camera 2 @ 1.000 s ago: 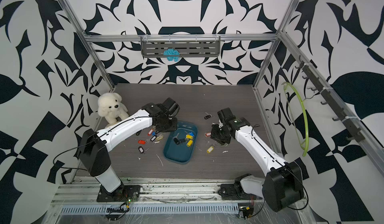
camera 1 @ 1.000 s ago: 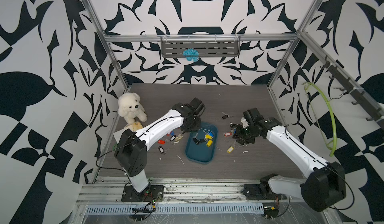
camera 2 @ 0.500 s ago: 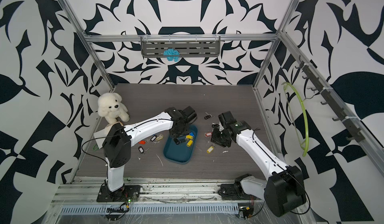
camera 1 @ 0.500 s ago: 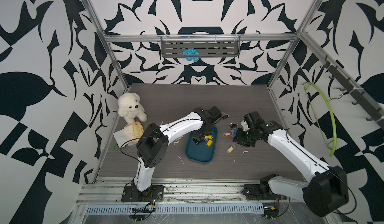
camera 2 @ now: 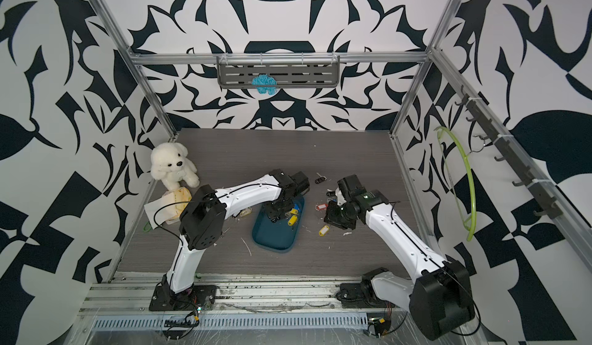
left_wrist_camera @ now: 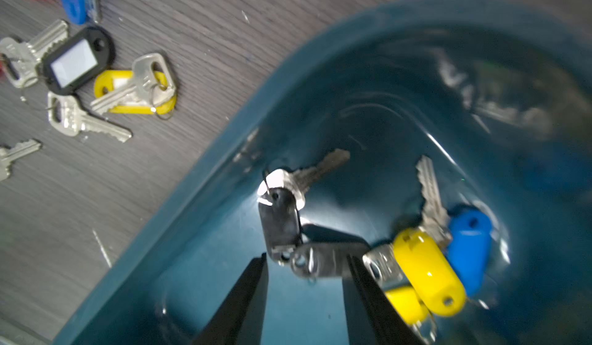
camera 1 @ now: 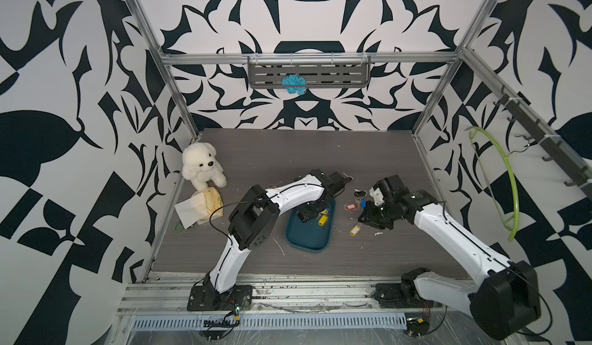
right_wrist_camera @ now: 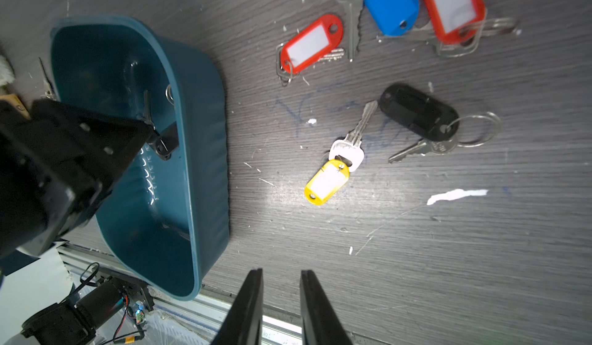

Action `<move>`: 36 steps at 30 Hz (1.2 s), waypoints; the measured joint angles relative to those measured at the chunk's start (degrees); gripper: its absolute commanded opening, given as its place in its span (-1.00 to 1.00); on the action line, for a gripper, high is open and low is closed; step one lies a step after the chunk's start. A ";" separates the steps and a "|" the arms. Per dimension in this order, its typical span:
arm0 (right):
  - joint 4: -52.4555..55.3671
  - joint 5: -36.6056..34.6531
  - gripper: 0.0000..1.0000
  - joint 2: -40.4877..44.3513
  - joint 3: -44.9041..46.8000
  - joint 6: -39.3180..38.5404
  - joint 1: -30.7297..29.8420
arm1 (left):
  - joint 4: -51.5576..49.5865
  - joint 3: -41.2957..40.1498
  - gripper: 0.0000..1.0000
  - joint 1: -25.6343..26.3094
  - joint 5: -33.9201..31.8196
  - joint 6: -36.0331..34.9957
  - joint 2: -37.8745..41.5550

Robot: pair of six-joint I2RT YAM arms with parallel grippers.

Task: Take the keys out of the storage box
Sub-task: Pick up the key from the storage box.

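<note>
Left claw point(left_wrist_camera: 307, 257) spread around black-tagged keys point(left_wrist_camera: 280, 224) inside box point(left_wrist_camera: 205, 218). Right claw point(right_wrist_camera: 282, 272), narrowly parted, empty, hovers above worktop point(right_wrist_camera: 416, 263).

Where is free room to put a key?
Bare: the back of the table, from the bear to the far wall, and the strip between the box and the rail. Crowded: keys lie on both sides of the box.
</note>
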State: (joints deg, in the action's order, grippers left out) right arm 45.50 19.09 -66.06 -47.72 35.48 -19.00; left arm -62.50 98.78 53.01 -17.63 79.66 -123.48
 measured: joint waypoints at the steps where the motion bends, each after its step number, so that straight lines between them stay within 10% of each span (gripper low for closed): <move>1: 0.04 0.07 -0.52 0.15 0.26 -0.11 0.00 | 0.02 0.00 -0.14 -0.24 -0.02 0.17 -0.48; 36: 1.27 0.09 -0.62 0.81 0.70 -2.38 0.00 | 2.71 -0.02 -0.37 -2.64 -2.56 -0.83 -3.34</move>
State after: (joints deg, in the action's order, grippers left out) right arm 46.76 19.18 -65.25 -47.03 33.10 -19.00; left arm -59.79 98.76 50.37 -20.18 78.83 -126.82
